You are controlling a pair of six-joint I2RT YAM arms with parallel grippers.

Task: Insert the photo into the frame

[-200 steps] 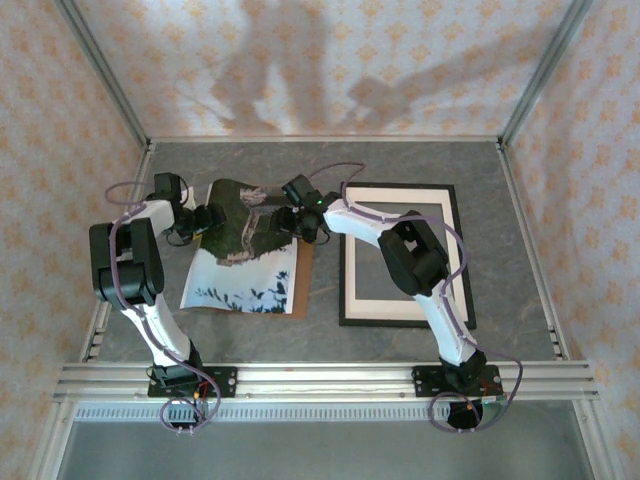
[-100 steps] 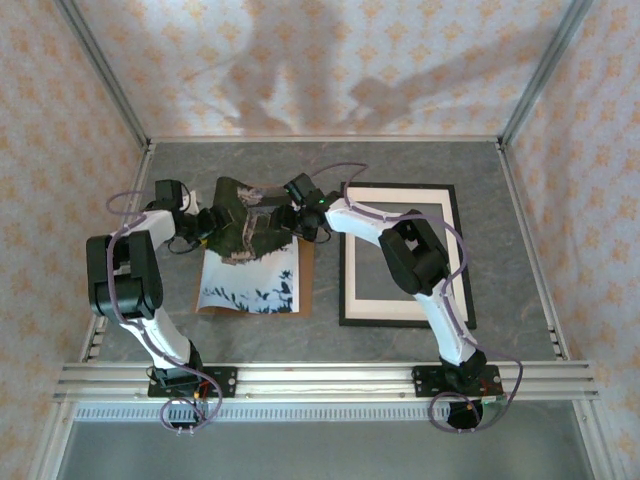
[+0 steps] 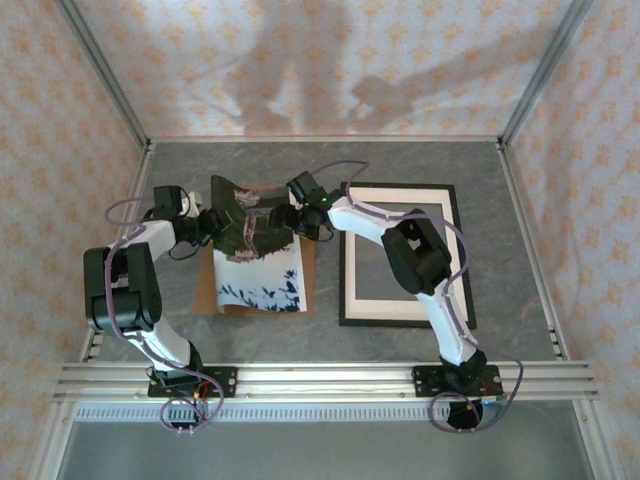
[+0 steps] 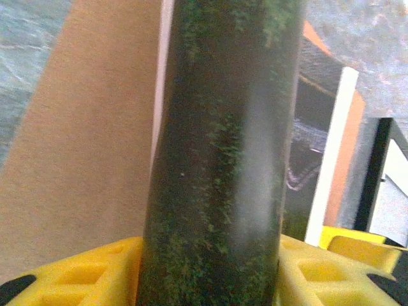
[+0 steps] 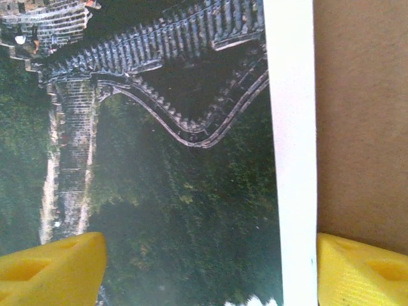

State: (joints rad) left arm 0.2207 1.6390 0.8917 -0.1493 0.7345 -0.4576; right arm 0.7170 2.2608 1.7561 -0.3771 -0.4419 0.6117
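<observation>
The photo (image 3: 258, 268) lies print-up on a brown backing board (image 3: 307, 280) just left of the black frame (image 3: 400, 321), with its far end buckled upward. At the edge away from the frame, the left tool (image 3: 207, 224) has its yellow fingers (image 4: 70, 277) on either side of a raised fold; I cannot tell whether they pinch it. The right tool (image 3: 289, 218) is spread wide over the photo's frame-side white border.

Brown backing board (image 5: 360, 115) on grey table (image 3: 400, 160)
</observation>
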